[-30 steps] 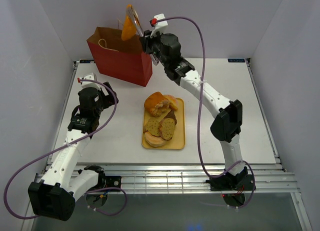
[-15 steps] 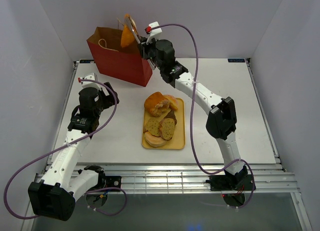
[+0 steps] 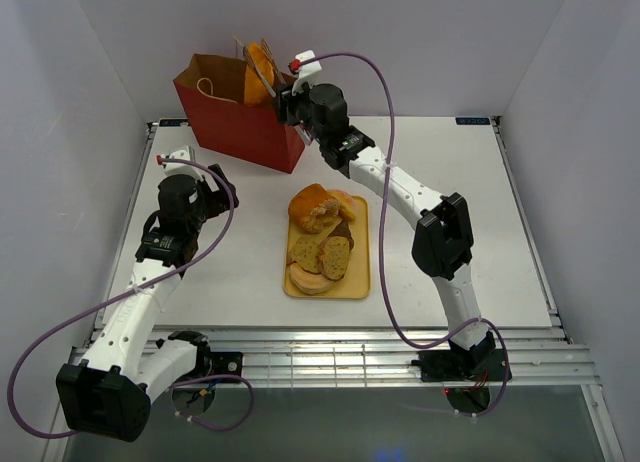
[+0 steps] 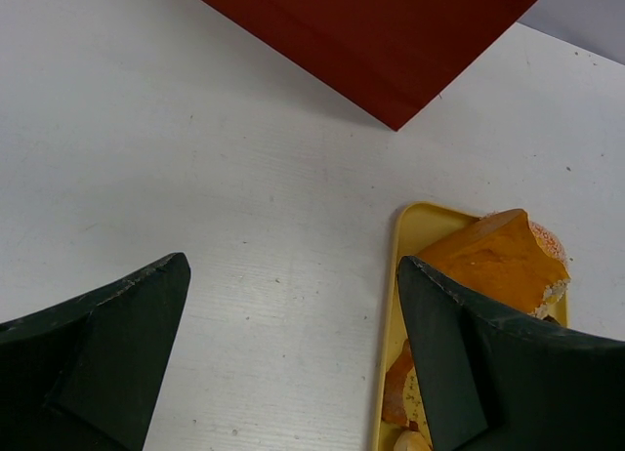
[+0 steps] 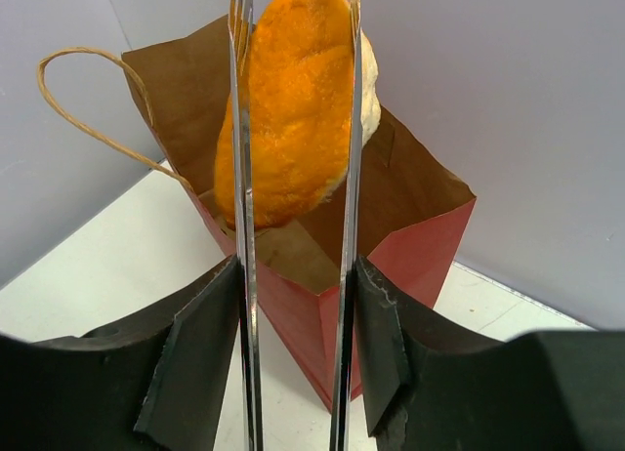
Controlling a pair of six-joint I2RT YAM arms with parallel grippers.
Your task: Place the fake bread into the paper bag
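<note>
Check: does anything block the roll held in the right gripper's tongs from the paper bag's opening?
Nothing visible does. The orange roll hangs in metal tongs held by the right gripper over the paper bag's open mouth; the string handle lies off to the side.

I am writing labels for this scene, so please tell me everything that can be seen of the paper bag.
The paper bag is tall and rectangular, red outside, brown kraft inside, with a thin pale string handle at its rim. It stands upright, mouth open, on the far left part of the white table. A glossy orange roll, between the arms of the metal tongs held by the right gripper, hangs at the mouth; whether it touches the bag is unclear.
</note>
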